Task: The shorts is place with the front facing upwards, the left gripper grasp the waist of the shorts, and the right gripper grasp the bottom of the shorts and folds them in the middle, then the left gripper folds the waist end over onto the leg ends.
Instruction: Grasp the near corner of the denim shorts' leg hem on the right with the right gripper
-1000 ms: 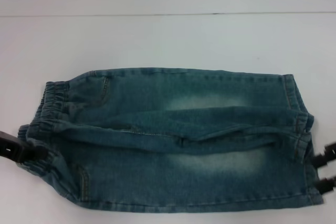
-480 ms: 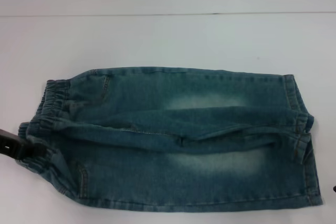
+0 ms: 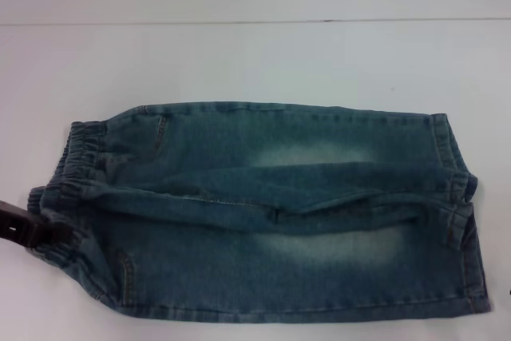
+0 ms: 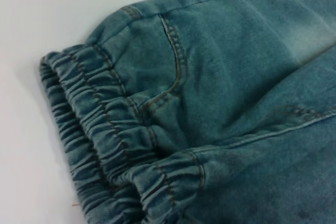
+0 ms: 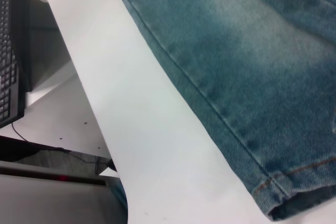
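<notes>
The faded blue denim shorts [image 3: 263, 213] lie flat on the white table [image 3: 255, 61], not yet folded. The left gripper [image 3: 24, 227] touches the elastic waistband [image 4: 100, 145]; whether it pinches, I cannot tell. It should hold both layers, then help the right gripper fold the near leg over the far one.

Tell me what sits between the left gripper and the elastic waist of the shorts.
Nothing: in the head view the left gripper reaches right up to the gathered waistband of the shorts, with no gap or object between them.
</notes>
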Robot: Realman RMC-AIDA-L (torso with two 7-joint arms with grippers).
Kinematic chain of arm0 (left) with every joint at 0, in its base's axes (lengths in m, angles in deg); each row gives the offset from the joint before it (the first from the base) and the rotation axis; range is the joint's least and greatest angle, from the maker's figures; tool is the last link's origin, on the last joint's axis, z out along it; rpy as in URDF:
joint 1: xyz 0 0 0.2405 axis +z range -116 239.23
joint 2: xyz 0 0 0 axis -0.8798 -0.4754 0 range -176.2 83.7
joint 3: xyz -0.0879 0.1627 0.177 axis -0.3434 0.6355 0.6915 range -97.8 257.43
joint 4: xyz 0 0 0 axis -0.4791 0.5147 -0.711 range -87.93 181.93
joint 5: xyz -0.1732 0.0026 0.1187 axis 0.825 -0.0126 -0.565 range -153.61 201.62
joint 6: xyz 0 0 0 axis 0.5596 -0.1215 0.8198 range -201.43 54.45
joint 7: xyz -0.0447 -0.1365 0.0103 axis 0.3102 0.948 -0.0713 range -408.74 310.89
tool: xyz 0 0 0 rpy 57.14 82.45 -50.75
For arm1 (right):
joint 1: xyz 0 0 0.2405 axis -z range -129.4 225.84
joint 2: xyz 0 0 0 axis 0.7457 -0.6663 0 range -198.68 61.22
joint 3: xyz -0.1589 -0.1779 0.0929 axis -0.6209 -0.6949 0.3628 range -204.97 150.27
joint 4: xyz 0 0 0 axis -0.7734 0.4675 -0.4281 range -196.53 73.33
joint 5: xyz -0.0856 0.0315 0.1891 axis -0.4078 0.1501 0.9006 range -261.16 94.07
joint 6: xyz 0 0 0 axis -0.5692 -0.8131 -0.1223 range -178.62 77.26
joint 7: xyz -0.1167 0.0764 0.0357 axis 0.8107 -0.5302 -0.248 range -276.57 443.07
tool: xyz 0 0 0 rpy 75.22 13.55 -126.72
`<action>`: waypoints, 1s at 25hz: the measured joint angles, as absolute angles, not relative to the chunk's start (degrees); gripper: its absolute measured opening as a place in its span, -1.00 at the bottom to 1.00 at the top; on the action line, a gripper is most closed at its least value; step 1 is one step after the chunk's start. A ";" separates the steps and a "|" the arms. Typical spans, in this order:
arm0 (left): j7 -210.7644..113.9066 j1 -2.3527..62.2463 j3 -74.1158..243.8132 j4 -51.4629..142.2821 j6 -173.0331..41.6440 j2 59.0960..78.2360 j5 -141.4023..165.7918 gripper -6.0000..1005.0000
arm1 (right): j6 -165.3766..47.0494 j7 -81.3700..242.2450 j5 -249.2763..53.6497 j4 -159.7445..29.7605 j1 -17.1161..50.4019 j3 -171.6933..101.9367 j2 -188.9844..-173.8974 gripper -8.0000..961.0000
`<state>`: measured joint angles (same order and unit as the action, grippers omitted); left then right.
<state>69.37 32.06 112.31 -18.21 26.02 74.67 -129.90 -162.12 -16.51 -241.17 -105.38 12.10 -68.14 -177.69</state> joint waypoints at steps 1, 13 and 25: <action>69.37 31.98 112.38 -18.21 26.09 74.71 -129.89 -0.91 | -162.01 -16.53 -241.30 -105.39 11.92 -68.16 -177.83 0.49; 69.38 30.63 112.69 -18.21 26.10 75.15 -129.89 -0.91 | -160.07 -17.37 -243.36 -105.35 10.48 -69.89 -179.57 0.49; 69.37 29.97 112.59 -18.21 25.79 75.38 -129.87 -0.91 | -157.07 -17.73 -243.79 -105.32 9.94 -71.19 -180.83 0.48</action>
<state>69.37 29.97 112.59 -18.21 25.79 75.38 -129.87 -157.07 -17.73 -243.79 -105.32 9.94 -71.19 -180.83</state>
